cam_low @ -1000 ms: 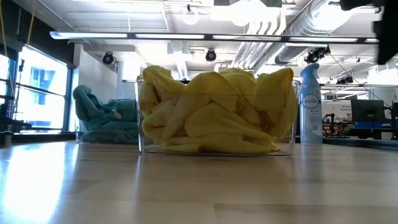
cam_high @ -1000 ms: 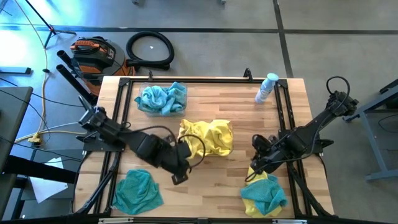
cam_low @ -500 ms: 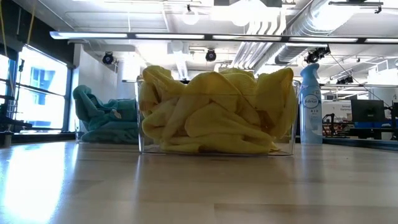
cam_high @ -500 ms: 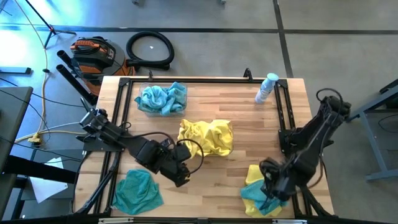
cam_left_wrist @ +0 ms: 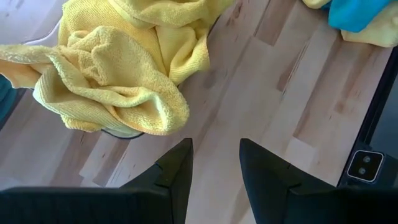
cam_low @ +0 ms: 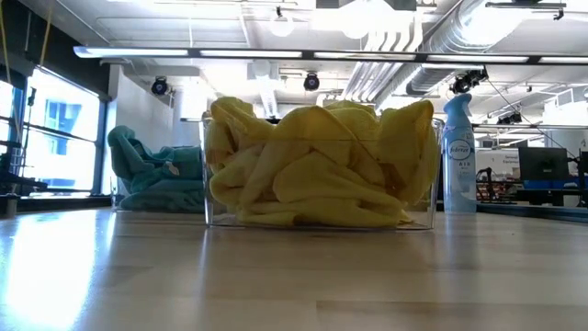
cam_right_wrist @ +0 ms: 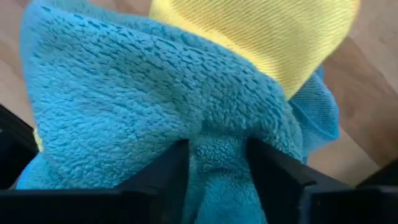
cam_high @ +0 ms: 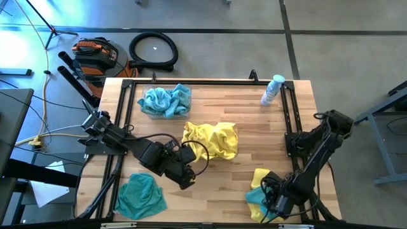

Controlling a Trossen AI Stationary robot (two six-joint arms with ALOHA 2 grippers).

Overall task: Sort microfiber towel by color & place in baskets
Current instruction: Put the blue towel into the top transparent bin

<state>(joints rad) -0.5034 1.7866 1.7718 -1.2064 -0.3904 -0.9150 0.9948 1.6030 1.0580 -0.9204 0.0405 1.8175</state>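
Baskets first: the clear plastic bin at the worktop's [cam_high: 254, 130] centre [cam_low: 317, 221] is heaped well above its rim with crumpled yellow microfiber towels [cam_high: 212, 139], one fold hanging over the wall on the left arm's side. I see a second clear bin [cam_high: 145, 110] nearer the far edge, holding a bundle of teal-blue towels [cam_high: 166, 100]. Outside the bins, a loose teal heap [cam_high: 141, 196] lies at the near left corner, and a mixed pile of teal [cam_high: 259, 202] and yellow [cam_high: 259, 179] cloths sits at the near right corner.

My right end effector [cam_right_wrist: 214, 163] is down in that mixed pile, its two dark fingers pressed into the teal cloth [cam_right_wrist: 137, 106] and closing, with fabric between them not yet pinched; the yellow cloth [cam_right_wrist: 267, 31] lies just behind it. My left end effector [cam_left_wrist: 214, 165] hangs over bare wood beside the yellow bin, fingers slightly parted with nothing between them, and touches no towel.

The teal pile is a fuzzy, looped terry; the yellow cloth beside it has a finer ribbed weave. The worktop is pale butcher-block wood inside a black metal frame. A light-blue spray bottle [cam_high: 272, 90] stands upright at the far right corner.
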